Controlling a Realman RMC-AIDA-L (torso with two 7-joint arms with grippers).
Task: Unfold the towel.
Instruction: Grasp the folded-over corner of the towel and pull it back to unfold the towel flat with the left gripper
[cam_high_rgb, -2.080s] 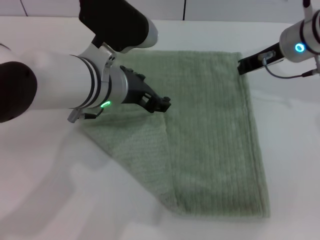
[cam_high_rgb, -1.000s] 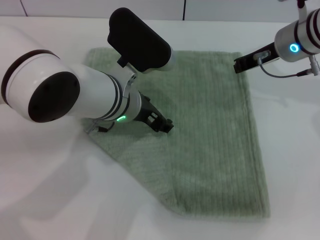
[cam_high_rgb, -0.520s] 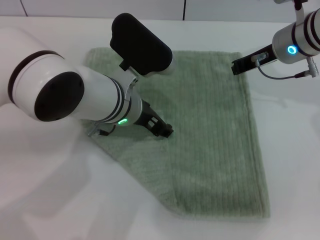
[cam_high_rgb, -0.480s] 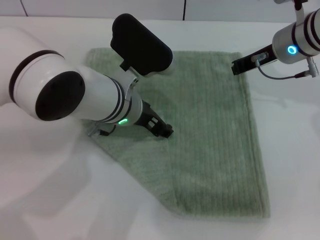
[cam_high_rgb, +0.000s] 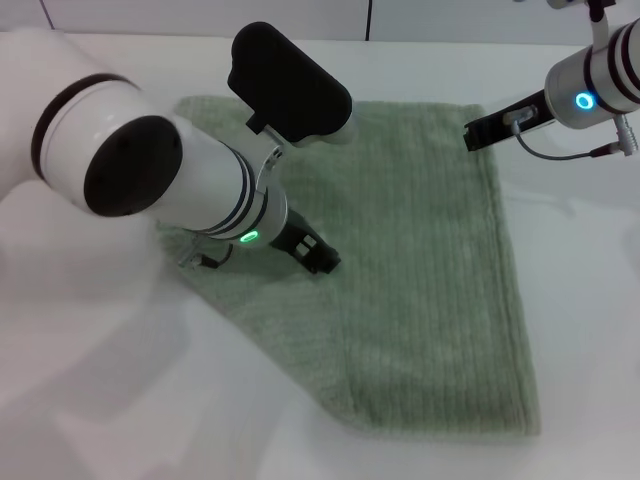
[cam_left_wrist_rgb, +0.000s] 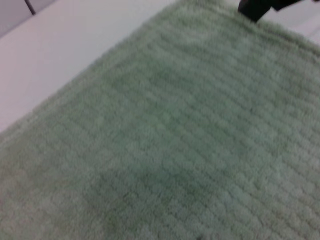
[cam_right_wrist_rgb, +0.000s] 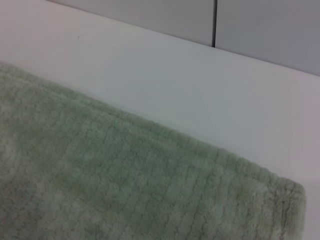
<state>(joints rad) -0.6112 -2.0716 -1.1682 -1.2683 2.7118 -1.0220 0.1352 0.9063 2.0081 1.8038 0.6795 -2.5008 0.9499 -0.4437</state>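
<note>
The sage-green towel (cam_high_rgb: 430, 260) lies flat on the white table (cam_high_rgb: 580, 300). Its near left side runs in a diagonal edge, with a doubled layer (cam_high_rgb: 280, 320) there. My left gripper (cam_high_rgb: 320, 256) is low over the towel's left-middle part, at the upper edge of that doubled layer. The left wrist view shows the towel's ribbed surface (cam_left_wrist_rgb: 165, 130) close up. My right gripper (cam_high_rgb: 478, 132) is at the towel's far right corner, which shows in the right wrist view (cam_right_wrist_rgb: 280, 200). The left wrist view shows the right gripper (cam_left_wrist_rgb: 255, 6) farther off.
The left arm's large white body (cam_high_rgb: 150, 170) and black link (cam_high_rgb: 290, 85) hang over the towel's far left part and hide it. A wall with a dark seam (cam_high_rgb: 368, 18) stands behind the table. Bare table lies to the left and right of the towel.
My left arm has swung over the towel's far left part, and its gripper has moved lower and slightly toward the near side. The right gripper shifted a little left along the far edge.
</note>
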